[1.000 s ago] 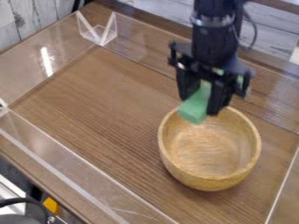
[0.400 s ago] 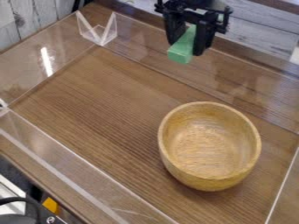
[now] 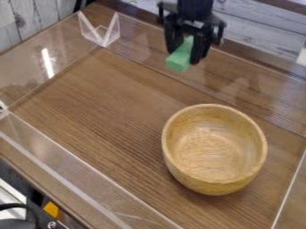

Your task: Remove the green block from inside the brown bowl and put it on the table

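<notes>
The green block (image 3: pixel 181 57) hangs above the far part of the table (image 3: pixel 107 107), held between the fingers of my black gripper (image 3: pixel 185 49), which points straight down and is shut on it. The block's lower end sticks out below the fingertips. The brown bowl (image 3: pixel 214 148) stands in the near right of the tabletop with nothing inside it. The gripper is well beyond the bowl and a little to its left.
Clear acrylic walls (image 3: pixel 48 54) run along the table's left, front and back edges, with a folded clear piece (image 3: pixel 98 27) at the far left corner. A pale plank wall lies behind.
The gripper has carried the green block up out of the bowl and away toward the far side of the table, slightly left. The bowl has stayed in place.
</notes>
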`<action>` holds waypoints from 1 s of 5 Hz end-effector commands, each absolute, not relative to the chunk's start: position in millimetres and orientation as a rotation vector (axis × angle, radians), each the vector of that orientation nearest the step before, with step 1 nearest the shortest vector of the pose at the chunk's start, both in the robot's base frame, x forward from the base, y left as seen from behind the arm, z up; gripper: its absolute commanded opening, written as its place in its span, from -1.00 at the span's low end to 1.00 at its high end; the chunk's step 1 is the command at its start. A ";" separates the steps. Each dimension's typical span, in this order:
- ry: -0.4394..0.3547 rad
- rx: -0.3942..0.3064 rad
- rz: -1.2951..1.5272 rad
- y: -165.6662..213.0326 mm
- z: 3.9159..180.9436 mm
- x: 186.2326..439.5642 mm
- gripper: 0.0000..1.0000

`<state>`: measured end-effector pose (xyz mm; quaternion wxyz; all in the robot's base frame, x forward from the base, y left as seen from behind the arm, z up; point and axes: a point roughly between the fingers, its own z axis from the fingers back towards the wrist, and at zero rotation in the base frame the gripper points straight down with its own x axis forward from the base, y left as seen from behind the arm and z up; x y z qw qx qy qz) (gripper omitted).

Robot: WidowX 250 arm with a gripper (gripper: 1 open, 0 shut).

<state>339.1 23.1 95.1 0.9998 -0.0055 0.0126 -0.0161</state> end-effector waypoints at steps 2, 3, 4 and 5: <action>-0.018 -0.001 -0.063 26.8 102.4 366.9 -1.00; -0.002 -0.001 -0.074 25.2 96.4 372.9 -1.00; 0.013 0.005 -0.086 24.9 90.8 375.9 -1.00; 0.025 0.007 -0.095 23.6 86.1 375.5 -1.00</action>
